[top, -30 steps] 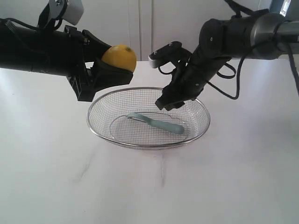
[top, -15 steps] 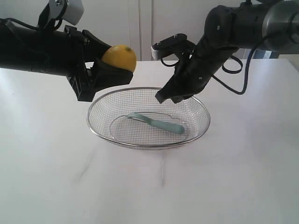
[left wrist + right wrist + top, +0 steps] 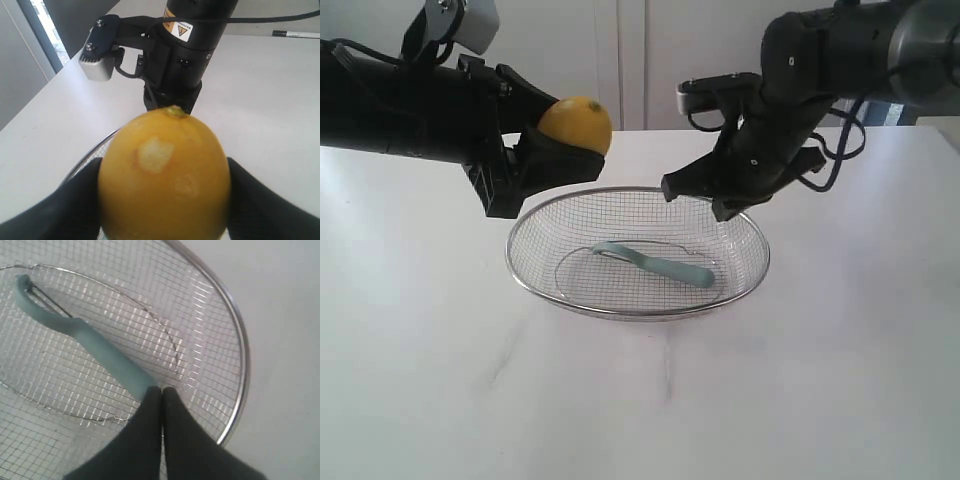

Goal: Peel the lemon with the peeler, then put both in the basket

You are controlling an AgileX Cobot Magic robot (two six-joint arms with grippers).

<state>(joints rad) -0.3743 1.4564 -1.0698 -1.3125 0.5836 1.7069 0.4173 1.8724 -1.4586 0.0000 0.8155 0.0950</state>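
1. The bench [image 3: 840, 400] is bare white and carries only the basket and a marker pen.
2. The basket [image 3: 638, 315] sits at mid-bench between the two arms, so either one can reach it.
3. The left gripper [image 3: 565, 140] pinches the lemon between its black pads. It holds the fruit in the air just beyond the basket's left rim. This looks like a wait before the drop.
4. The right gripper [image 3: 161, 395] has its fingers pressed together and carries nothing. The exterior view shows it raised above the basket's far right side, clear of the mesh. In its wrist view the tips line up with the end of the peeler's handle. I judge it is clear of the tool, not gripping it.
5. The peeler [image 3: 655, 262] lies flat on the basket floor, blade toward the left and teal handle toward the right. That half of the put-away seems done.
6. The lemon [image 3: 576, 124] points its nubby tip toward the right arm. It is in the air, not yet in the basket.
7. A pale patch [image 3: 156, 154] on the rind facing the wrist camera suggests a little peeling. Most of the skin is yellow.
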